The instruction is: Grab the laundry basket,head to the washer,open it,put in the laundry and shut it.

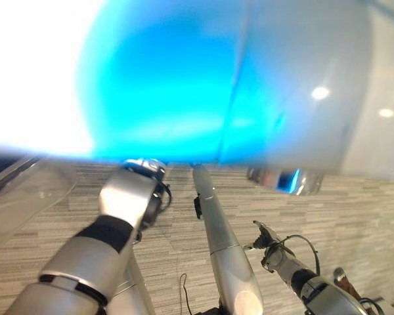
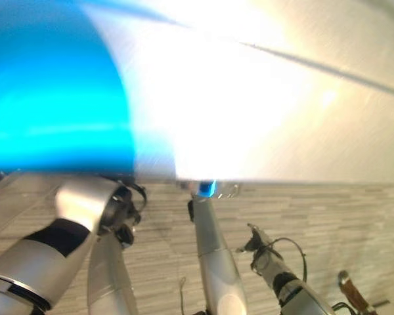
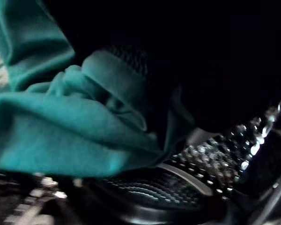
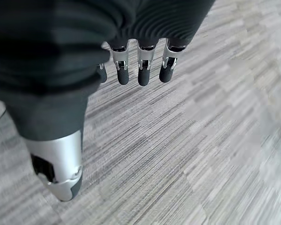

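- Blurred blue and white shape (image 1: 184,85) is hanging closest to the head camera. It is too smeared to name; it may be the washer or laundry seen from very near.
- Left arm (image 1: 121,197) is reaching up under that shape, and its hand is hidden there, but the fingers are gripping the teal cloth.
- Teal cloth (image 3: 75,140) is bunching up right beside the washer's studded metal drum (image 3: 215,159) in the left wrist view, with darkness above the drum wall. Judging by this, the laundry is going into the washer, or is already lying in it.
- Right hand (image 4: 144,77) is dangling well away from the drum, over the striped floor (image 4: 201,140). Its fingers (image 4: 123,75) are hanging straight and relaxed, holding nothing.
- Progress, as a judgement: fetching the basket, walking to the washer and opening it are looking finished, since the drum is showing next to the cloth. Loading is looking like the step in hand.
- Remaining: letting go of the cloth, pulling the left arm clear of the drum, and shutting the door. I cannot make out the basket or the door.
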Motion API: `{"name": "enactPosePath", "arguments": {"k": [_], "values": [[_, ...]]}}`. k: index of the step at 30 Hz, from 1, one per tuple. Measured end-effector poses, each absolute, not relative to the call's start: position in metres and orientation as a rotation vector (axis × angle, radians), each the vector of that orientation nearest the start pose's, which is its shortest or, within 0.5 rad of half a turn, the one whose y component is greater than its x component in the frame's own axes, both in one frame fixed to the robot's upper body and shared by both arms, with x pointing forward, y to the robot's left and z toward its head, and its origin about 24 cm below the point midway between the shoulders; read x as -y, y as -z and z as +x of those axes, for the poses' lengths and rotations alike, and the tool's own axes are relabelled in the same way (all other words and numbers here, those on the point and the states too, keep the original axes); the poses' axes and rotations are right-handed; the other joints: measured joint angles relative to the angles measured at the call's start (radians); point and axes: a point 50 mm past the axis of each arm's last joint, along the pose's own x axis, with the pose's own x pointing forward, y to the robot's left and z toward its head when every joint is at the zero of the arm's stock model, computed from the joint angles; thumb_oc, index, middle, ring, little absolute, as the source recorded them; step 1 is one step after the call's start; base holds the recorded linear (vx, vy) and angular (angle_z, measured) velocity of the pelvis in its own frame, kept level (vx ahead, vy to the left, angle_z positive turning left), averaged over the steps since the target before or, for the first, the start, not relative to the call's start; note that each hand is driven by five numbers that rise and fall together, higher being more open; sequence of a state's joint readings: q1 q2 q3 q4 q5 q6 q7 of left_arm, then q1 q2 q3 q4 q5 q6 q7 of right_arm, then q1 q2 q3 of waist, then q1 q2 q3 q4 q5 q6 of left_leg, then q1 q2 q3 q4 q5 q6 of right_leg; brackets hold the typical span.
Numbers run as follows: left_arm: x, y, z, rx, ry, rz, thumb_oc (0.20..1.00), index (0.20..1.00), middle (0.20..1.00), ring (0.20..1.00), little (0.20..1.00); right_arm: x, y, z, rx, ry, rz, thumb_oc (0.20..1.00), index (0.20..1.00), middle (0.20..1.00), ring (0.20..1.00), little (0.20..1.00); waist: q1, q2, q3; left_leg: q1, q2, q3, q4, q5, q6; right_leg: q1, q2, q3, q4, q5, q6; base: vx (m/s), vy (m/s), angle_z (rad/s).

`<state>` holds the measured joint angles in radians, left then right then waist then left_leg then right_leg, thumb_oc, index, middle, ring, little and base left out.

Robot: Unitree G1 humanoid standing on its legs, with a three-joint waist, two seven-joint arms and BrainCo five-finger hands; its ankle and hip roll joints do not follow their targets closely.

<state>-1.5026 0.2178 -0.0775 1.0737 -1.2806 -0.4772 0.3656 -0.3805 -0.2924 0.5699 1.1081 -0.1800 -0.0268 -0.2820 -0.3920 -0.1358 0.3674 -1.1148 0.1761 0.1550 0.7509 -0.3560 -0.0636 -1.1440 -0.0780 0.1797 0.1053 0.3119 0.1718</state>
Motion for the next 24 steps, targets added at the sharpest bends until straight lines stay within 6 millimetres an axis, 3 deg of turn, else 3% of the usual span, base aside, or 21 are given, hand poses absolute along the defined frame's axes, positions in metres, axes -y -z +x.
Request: {"name": "enactPosePath", "arguments": {"k": [4, 6, 10, 11, 12, 15, 16, 18, 19, 21, 24], "values": [[-0.159, -0.347, 0.409, 0.523, -0.223, -1.203, 0.200, 0.200, 0.200, 0.200, 0.200, 0.210, 0.083, 0.256, -0.592, -0.111, -0.911, 1.000, 1.000, 1.000, 1.000, 1.000, -0.011, -0.019, -0.014, -0.032, 0.037, -0.002, 0.026, -0.014, -0.016, -0.038, 0.032, 0.002, 0.018, -0.011, -0.013, 0.09, -0.007, -0.19], [-0.159, -0.359, 0.404, 0.574, -0.185, -1.181, 0.200, 0.200, 0.200, 0.200, 0.200, 0.215, 0.087, 0.251, -0.620, -0.102, -0.912, 1.000, 1.000, 1.000, 1.000, 1.000, -0.004, -0.022, -0.015, -0.051, 0.052, -0.011, 0.046, -0.019, -0.019, -0.051, 0.046, 0.000, 0.031, -0.020, -0.020, 0.09, -0.084, -0.08], [-0.143, -0.395, 0.372, 0.838, -0.010, -1.152, 0.200, 0.200, 0.200, 0.200, 0.200, 0.223, 0.097, 0.235, -0.687, -0.100, -0.918, 1.000, 1.000, 1.000, 1.000, 1.000, 0.008, -0.006, -0.019, -0.100, 0.047, -0.046, 0.058, -0.019, -0.018, -0.085, 0.044, -0.018, 0.058, -0.026, -0.016, 0.03, -0.098, 0.10], [-0.141, -0.394, 0.372, 0.845, -0.016, -1.117, 0.539, 0.539, 0.539, 0.539, 0.539, 0.224, 0.098, 0.234, -0.689, -0.096, -0.912, 1.000, 1.000, 1.000, 1.000, 1.000, 0.008, 0.005, -0.021, -0.109, 0.045, -0.058, 0.059, -0.016, -0.020, -0.086, 0.043, -0.026, 0.057, -0.027, -0.016, 0.00, -0.026, 0.14], [-0.139, -0.393, 0.373, 0.840, -0.018, -1.096, 1.000, 1.000, 1.000, 1.000, 1.000, 0.223, 0.099, 0.233, -0.691, -0.095, -0.905, 1.000, 1.000, 1.000, 1.000, 1.000, 0.010, 0.008, -0.022, -0.110, 0.043, -0.063, 0.056, -0.012, -0.022, -0.086, 0.043, -0.029, 0.056, -0.027, -0.016, -0.01, -0.018, 0.09], [-0.131, -0.378, 0.389, 0.732, -0.067, -0.910, 1.000, 1.000, 1.000, 1.000, 1.000, 0.224, 0.099, 0.232, -0.690, -0.077, -0.868, 1.000, 1.000, 1.000, 1.000, 1.000, 0.026, 0.016, -0.025, -0.106, 0.043, -0.062, 0.047, -0.008, -0.025, -0.086, 0.043, -0.030, 0.055, -0.029, -0.019, -0.02, 0.040, 0.01], [-0.145, -0.362, 0.407, 0.658, -0.166, -0.449, 1.000, 1.000, 1.000, 1.000, 1.000, 0.225, 0.096, 0.235, -0.680, -0.058, -0.817, 1.000, 1.000, 1.000, 1.000, 1.000, 0.035, 0.026, -0.028, -0.103, 0.042, -0.062, 0.049, -0.004, -0.033, -0.085, 0.041, -0.042, 0.064, -0.028, -0.020, -0.02, 0.047, 0.01], [-0.145, -0.334, 0.422, 0.470, -0.168, 0.052, 1.000, 1.000, 1.000, 1.000, 1.000, 0.227, 0.093, 0.238, -0.673, -0.029, -0.761, 1.000, 1.000, 1.000, 1.000, 1.000, 0.024, 0.033, -0.025, -0.101, 0.039, -0.058, 0.046, 0.002, -0.033, -0.088, 0.038, -0.040, 0.065, -0.024, -0.035, -0.01, 0.017, 0.01], [-0.146, -0.329, 0.425, 0.415, -0.164, 0.203, 1.000, 1.000, 1.000, 1.000, 1.000, 0.227, 0.092, 0.239, -0.670, -0.030, -0.755, 1.000, 1.000, 1.000, 1.000, 1.000, 0.030, 0.034, -0.025, -0.103, 0.040, -0.057, 0.047, 0.004, -0.034, -0.090, 0.038, -0.038, 0.066, -0.021, -0.037, -0.03, 0.012, 0.05], [-0.141, -0.317, 0.429, 0.345, -0.170, 0.851, 1.000, 1.000, 1.000, 1.000, 1.000, 0.225, 0.083, 0.254, -0.646, -0.051, -0.737, 1.000, 1.000, 1.000, 1.000, 1.000, 0.036, 0.047, -0.017, -0.095, 0.021, -0.057, 0.010, 0.033, -0.036, -0.096, 0.021, -0.043, 0.071, -0.015, -0.037, -0.04, 0.029, 0.26], [-0.123, -0.312, 0.429, 0.353, -0.148, 1.135, 1.000, 1.000, 1.000, 1.000, 1.000, 0.219, 0.070, 0.273, -0.580, -0.065, -0.750, 1.000, 1.000, 1.000, 1.000, 1.000, 0.051, 0.047, -0.017, -0.076, 0.001, -0.054, -0.027, 0.058, -0.039, -0.094, 0.003, -0.044, 0.072, -0.016, -0.049, -0.03, 0.088, 0.23]]}}
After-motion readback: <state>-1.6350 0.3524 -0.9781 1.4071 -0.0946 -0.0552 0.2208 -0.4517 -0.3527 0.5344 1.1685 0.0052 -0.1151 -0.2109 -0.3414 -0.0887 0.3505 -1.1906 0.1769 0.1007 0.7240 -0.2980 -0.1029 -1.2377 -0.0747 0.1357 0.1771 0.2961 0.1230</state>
